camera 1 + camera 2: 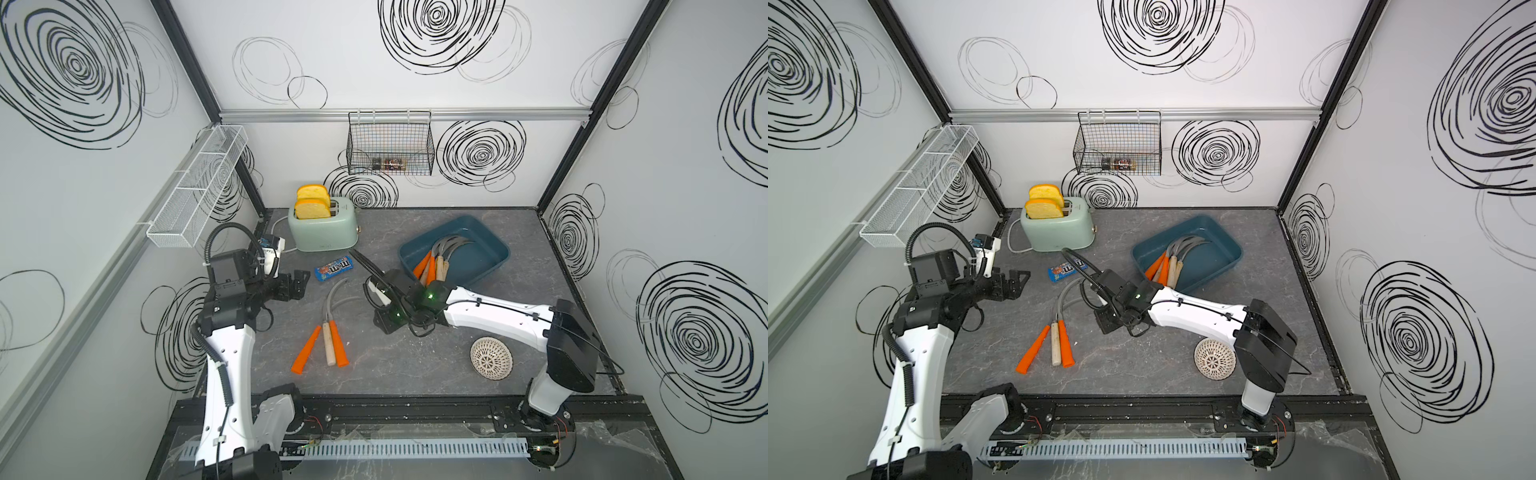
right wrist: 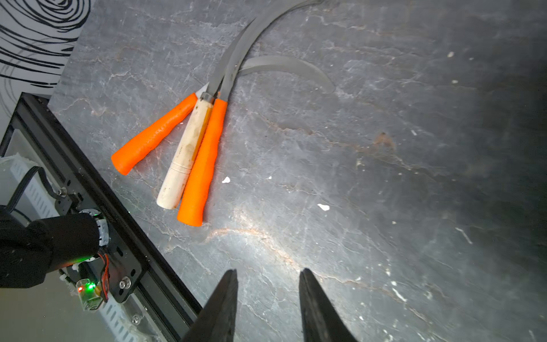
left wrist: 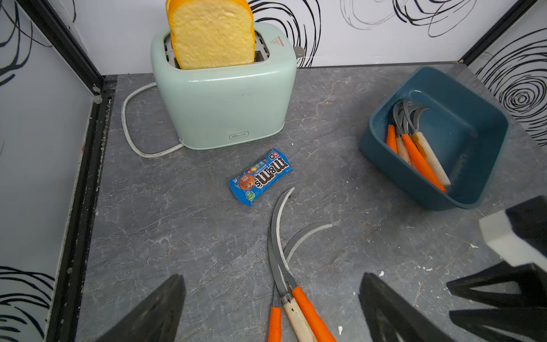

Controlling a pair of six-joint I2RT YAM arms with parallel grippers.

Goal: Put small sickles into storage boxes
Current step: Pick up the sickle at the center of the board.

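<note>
Right wrist view: the right gripper (image 2: 268,284) hangs over the desk (image 2: 384,177), jaws slightly parted, pinching nothing. Three small sickles (image 2: 192,148) lie bunched on the desk near its middle. In a top view, more sickles (image 1: 432,266) lie in the teal storage box (image 1: 490,253), just right of centre. The left gripper (image 3: 272,277) is spread wide, empty.

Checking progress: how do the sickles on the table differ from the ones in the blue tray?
Three table sickles lie on the bare tabletop, handles fanned apart; at least four tray sickles lie packed together inside the blue tray. Both groups mix orange and pale wooden handles.
</note>
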